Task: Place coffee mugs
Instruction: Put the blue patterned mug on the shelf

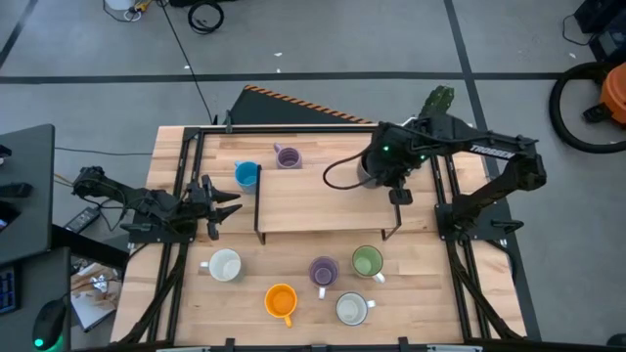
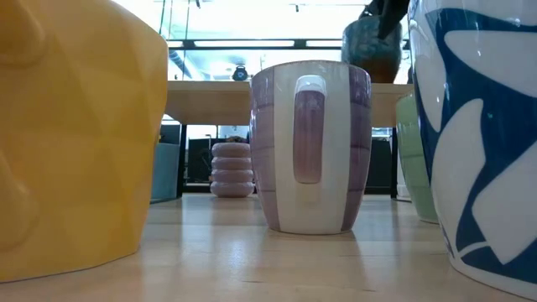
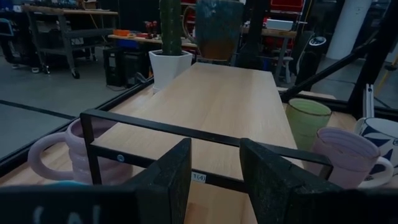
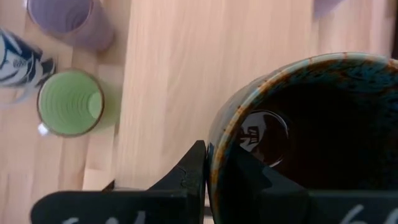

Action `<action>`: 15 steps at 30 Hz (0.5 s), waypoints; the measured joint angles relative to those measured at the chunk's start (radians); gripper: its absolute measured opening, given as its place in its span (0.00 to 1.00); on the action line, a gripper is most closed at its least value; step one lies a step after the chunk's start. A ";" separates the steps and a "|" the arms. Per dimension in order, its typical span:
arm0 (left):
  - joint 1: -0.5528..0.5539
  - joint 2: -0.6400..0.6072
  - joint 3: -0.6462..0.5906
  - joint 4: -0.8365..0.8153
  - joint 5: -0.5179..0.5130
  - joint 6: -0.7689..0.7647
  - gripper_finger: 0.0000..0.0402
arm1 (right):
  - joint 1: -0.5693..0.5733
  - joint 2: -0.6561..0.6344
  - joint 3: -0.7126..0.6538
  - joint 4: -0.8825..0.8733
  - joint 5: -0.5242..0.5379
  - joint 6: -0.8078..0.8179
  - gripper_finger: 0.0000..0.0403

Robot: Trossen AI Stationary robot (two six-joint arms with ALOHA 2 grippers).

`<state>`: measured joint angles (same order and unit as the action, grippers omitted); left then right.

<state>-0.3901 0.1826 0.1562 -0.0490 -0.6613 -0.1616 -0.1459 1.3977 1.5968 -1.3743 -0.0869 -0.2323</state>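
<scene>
Spanning the table: a raised wooden shelf (image 1: 323,200) on a black frame
Table (image 1: 440,293): pale wood planks
Right pincer (image 4: 214,180): clamped on the dark teal mug's (image 4: 311,130) rim, above the shelf's far right corner
Left pincer (image 3: 214,180): fingers apart, holding nothing, at the table's left edge
Behind the shelf: lavender mug; beside its left end: blue mug (image 1: 246,174)
Before the shelf: white mug (image 1: 225,265), orange mug (image 1: 281,300), purple mug (image 1: 324,271), green mug (image 1: 367,260), patterned white mug (image 1: 351,309)
Room: grey floor, workbenches beyond

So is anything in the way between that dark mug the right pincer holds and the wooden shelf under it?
Nothing visible. The right pincer grips the dark mug by its rim above the shelf's right end, and the board there looks bare. The cactus planter stands off beyond that end.
</scene>
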 joint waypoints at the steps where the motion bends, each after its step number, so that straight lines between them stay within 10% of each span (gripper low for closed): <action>1: 0.000 0.000 0.000 0.000 0.000 -0.008 0.35 | 0.000 0.001 -0.001 -0.008 -0.002 -0.003 0.12; 15: 0.000 0.000 0.000 0.000 0.000 -0.005 0.35 | -0.040 0.008 -0.051 0.008 -0.015 -0.034 0.12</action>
<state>-0.3904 0.1825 0.1562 -0.0493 -0.6617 -0.1669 -0.1863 1.4057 1.5458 -1.3664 -0.1017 -0.2662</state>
